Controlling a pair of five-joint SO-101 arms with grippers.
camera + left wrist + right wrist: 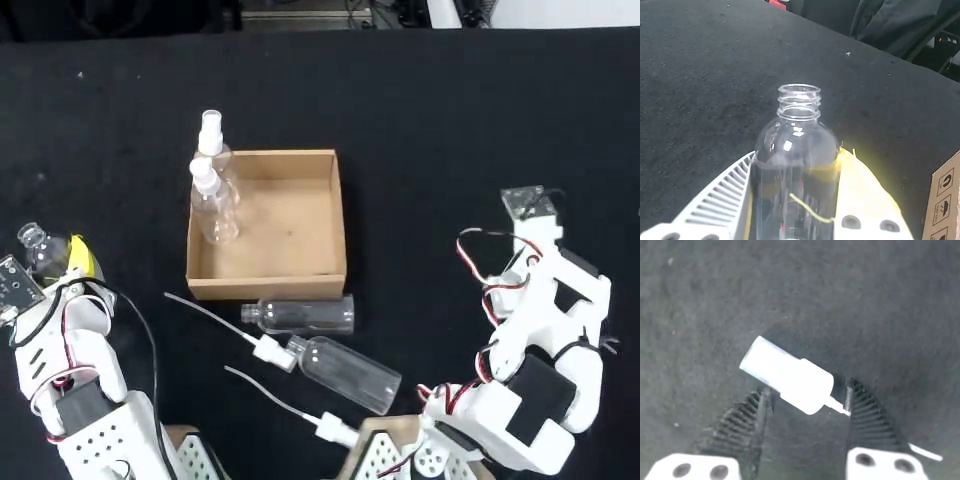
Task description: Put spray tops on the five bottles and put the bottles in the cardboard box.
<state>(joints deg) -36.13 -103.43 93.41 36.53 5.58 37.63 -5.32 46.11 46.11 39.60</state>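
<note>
Progress looks like two of five: we see two capped bottles (213,200) upright at the far-left corner of the cardboard box (265,287). Our left gripper (797,167) clamps a topless bottle (799,125); our right gripper (807,390) gapes around a loose spray top (785,374). Two bare bottles (300,315) lie just near of the box.

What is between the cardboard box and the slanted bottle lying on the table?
A clear bottle with no top lies on its side there, along the front wall of the cardboard box, close to the slanted bottle. The high view shows it.

Bright, even light — faint shadows
</note>
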